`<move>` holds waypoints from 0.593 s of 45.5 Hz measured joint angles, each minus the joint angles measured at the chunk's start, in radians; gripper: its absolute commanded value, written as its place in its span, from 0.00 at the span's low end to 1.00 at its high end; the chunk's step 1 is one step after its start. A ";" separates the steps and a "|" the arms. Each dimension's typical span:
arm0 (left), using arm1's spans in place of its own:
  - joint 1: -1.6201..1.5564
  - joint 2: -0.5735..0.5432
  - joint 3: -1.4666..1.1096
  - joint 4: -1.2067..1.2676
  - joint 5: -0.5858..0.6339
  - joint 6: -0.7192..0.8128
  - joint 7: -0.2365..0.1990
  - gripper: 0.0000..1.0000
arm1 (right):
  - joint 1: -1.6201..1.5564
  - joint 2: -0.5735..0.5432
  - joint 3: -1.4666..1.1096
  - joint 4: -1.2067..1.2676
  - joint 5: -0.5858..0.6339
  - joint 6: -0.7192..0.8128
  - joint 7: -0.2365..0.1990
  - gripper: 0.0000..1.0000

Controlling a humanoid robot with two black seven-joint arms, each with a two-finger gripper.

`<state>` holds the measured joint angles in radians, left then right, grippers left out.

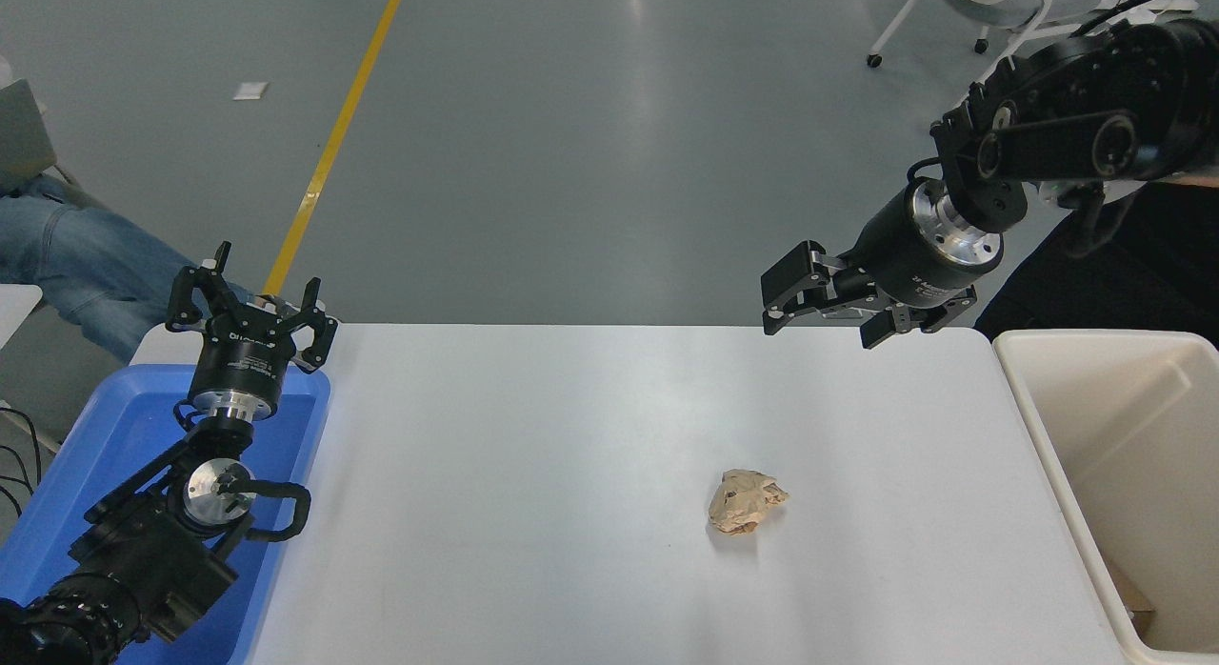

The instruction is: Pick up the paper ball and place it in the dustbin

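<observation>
My right gripper (819, 312) hangs wide open and empty, so I should drop toward seven o'clock, straddle the paper ball (747, 502) lying mid-table, left of the dustbin (1048, 436), and close gently.

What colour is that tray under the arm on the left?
The shallow tray is bright blue, seen clearly in the head view.

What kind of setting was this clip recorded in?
Probably a robotics lab or workshop: smooth grey floor with a yellow line, a wheeled stand at the back, and a plain white table where the paper ball lies near a dustbin.
</observation>
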<state>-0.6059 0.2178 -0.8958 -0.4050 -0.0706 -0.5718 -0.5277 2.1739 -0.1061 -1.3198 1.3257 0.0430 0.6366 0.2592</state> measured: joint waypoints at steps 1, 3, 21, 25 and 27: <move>0.000 0.000 0.000 0.000 0.000 0.000 0.000 0.99 | 0.000 0.000 0.000 0.000 0.000 0.000 0.000 1.00; 0.000 0.000 0.000 0.000 0.000 0.000 0.000 0.99 | 0.000 0.001 0.000 0.000 0.001 0.000 0.000 1.00; 0.000 0.000 0.000 0.000 0.000 0.000 0.000 0.99 | -0.006 0.004 0.006 -0.003 0.004 0.000 0.000 1.00; 0.000 0.000 0.000 0.000 0.000 0.000 0.000 0.99 | -0.007 0.004 0.006 -0.004 0.004 0.000 0.000 1.00; 0.000 0.000 0.000 0.000 0.000 0.000 0.000 0.99 | -0.008 0.004 0.005 -0.005 0.003 0.000 0.000 1.00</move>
<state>-0.6059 0.2178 -0.8958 -0.4050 -0.0706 -0.5719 -0.5277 2.1662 -0.1021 -1.3147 1.3212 0.0460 0.6366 0.2592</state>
